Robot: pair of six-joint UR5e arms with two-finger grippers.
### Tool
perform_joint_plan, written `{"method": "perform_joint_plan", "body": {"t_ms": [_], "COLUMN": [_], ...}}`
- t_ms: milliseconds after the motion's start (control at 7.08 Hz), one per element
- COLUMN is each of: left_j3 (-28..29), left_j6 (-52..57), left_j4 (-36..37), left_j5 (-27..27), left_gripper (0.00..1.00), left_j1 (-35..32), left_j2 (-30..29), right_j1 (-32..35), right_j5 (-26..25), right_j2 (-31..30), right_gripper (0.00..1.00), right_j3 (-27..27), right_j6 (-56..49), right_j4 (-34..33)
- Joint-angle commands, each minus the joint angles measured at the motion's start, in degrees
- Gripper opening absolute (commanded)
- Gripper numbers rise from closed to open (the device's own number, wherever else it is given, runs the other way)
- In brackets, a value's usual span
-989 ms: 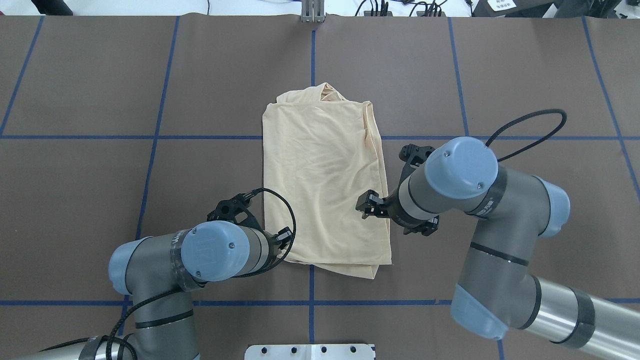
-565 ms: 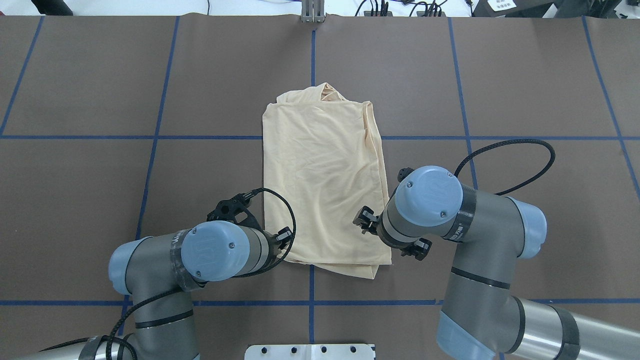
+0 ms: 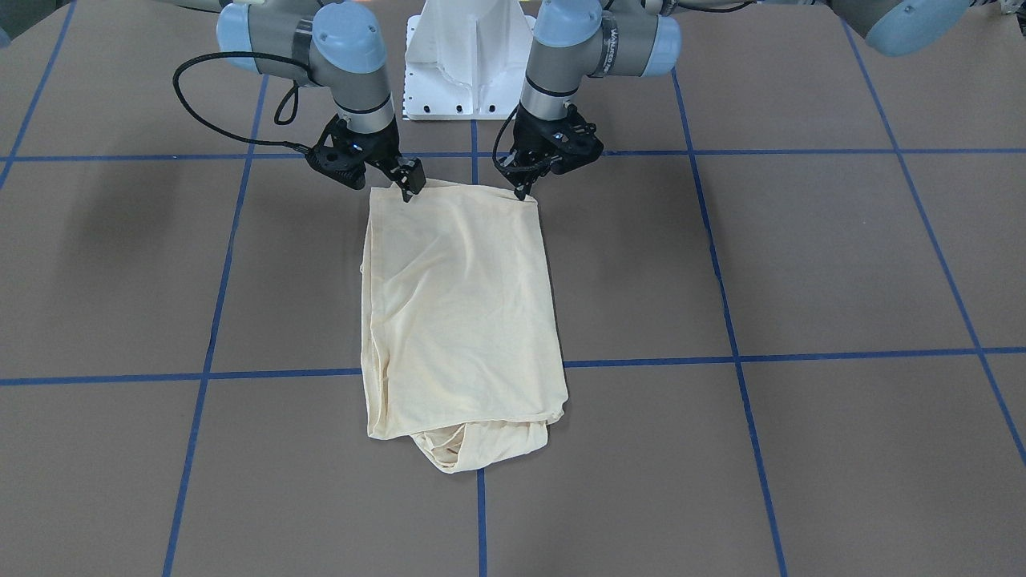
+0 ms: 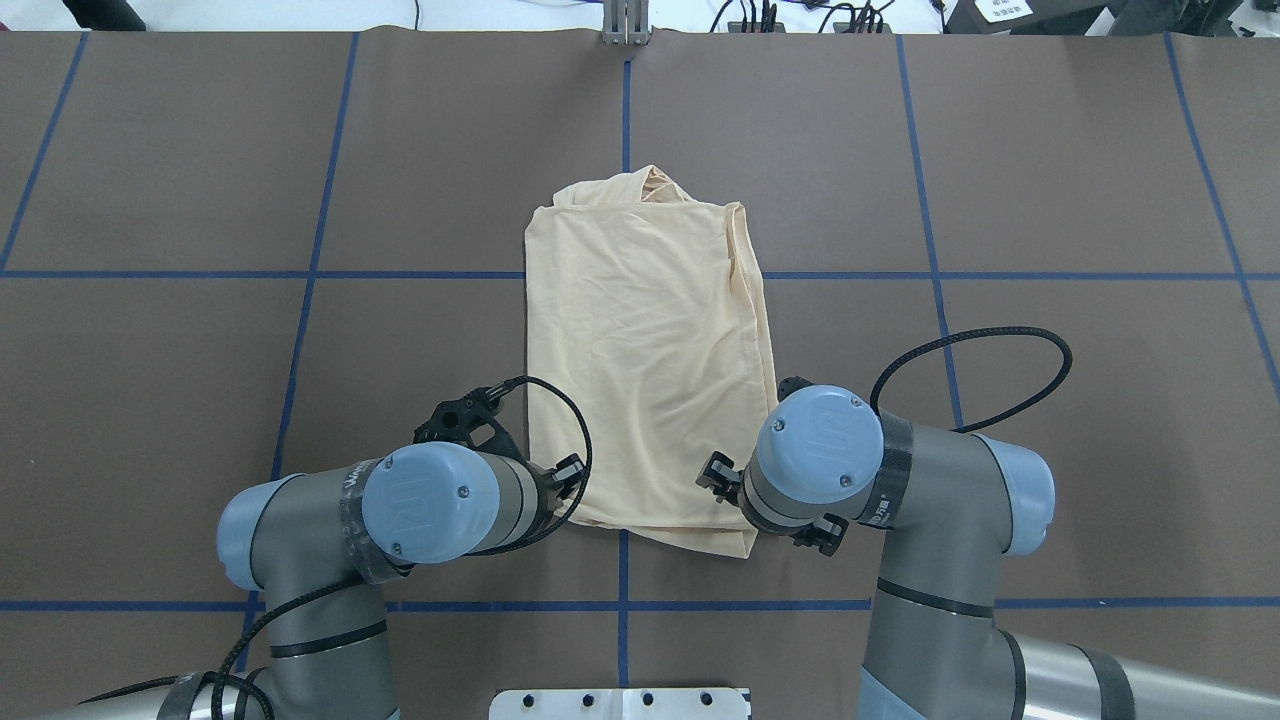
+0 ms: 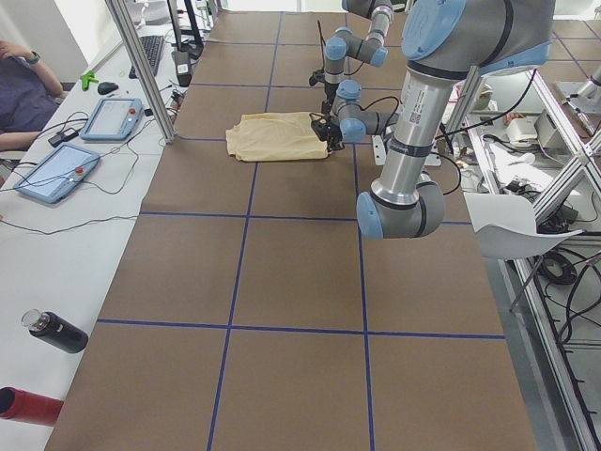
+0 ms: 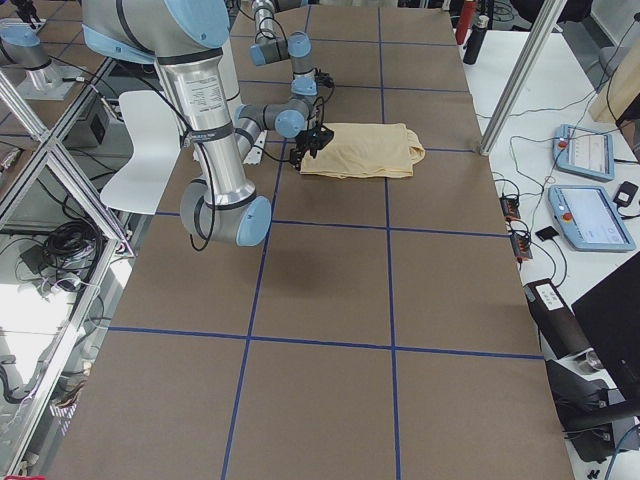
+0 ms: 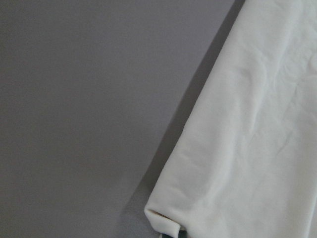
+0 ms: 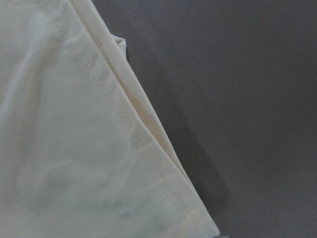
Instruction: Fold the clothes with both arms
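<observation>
The pale cream-yellow shirt (image 4: pixel 645 370) lies folded into a long rectangle on the brown table, print hidden, its bunched collar end far from me (image 3: pixel 473 453). My left gripper (image 4: pixel 568 478) sits at the shirt's near left corner, and in the front view (image 3: pixel 525 191) its fingers look closed on that corner. My right gripper (image 4: pixel 715 478) is at the near right corner, shown in the front view (image 3: pixel 406 186) low over the hem with jaws apart. The left wrist view shows the shirt (image 7: pixel 247 148) with its corner at the bottom edge. The right wrist view shows the stitched hem (image 8: pixel 124 124).
The white pedestal base (image 4: pixel 620 703) stands at the near table edge between the arms. Blue tape lines (image 4: pixel 300 330) grid the brown table. A metal bracket (image 4: pixel 626 25) sits at the far edge. Tablets (image 5: pixel 113 117) and a dark bottle (image 5: pixel 54 331) lie on the operators' side bench.
My right arm has swung back toward me along the shirt's right edge, from just above and beyond the near right corner down to it. The left arm and the shirt have not moved.
</observation>
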Motion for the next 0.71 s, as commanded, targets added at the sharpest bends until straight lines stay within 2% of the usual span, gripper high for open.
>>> {"method": "perform_joint_plan", "body": {"t_ms": [0, 565], "left_j3": [0.00, 0.00], "left_j6": [-0.03, -0.03], "left_j4": [0.00, 0.00], "left_j5": [0.03, 0.12], "left_gripper": [0.00, 0.00], "left_j1": [0.00, 0.00], "left_j2": [0.00, 0.00], "right_j1": [-0.83, -0.83], "right_j5": [-0.20, -0.19], "right_j2": [0.26, 1.05], "right_gripper": [1.00, 1.00], "right_j3": [-1.06, -2.38], "right_j6": [0.00, -0.17], "right_j4": [0.43, 0.61]}}
